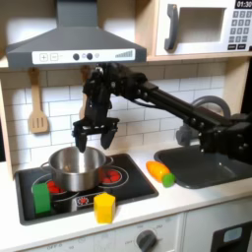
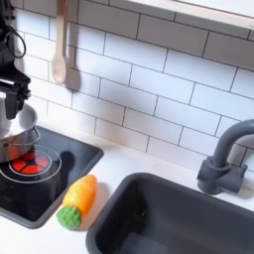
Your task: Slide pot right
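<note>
Gripper: jaws spread, above pot rim.
Advice: lower inside far wall, push slowly toward carrot.

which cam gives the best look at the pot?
The first exterior view: the whole pot shows on the stove, open top and rim clear, with the pincer open just above its rim. The second exterior view catches only part of the pot at the second exterior view's left edge, partly behind the arm.
</note>
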Available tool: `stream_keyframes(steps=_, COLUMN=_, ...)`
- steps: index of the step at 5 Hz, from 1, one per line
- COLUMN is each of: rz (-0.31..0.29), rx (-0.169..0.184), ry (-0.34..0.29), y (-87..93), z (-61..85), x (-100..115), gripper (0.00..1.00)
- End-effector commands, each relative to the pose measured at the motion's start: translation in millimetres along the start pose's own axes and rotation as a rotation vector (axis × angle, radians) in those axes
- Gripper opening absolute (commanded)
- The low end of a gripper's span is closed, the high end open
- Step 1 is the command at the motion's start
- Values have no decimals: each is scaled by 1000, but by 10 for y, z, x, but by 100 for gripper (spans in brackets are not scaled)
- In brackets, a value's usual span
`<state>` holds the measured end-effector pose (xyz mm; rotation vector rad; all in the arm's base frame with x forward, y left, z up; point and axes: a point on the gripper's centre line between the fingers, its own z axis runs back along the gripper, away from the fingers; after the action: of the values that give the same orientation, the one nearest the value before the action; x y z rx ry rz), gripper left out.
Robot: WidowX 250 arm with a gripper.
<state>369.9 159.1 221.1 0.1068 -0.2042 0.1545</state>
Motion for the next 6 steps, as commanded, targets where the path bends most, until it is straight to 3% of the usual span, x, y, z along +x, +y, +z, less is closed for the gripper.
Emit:
stream_keyframes(steps=1, rz=3, rx=29, ry=4, y=47, z=-144, x=95, gripper=100)
stream_keyframes(steps=3, rz=-6, rx=26, ry=27, y=53, z=-305, x=122, gripper=100)
stream_keyframes(steps=6, rz=-17, rx=25, ry=46, y=14, z=-419, x=120, gripper=100)
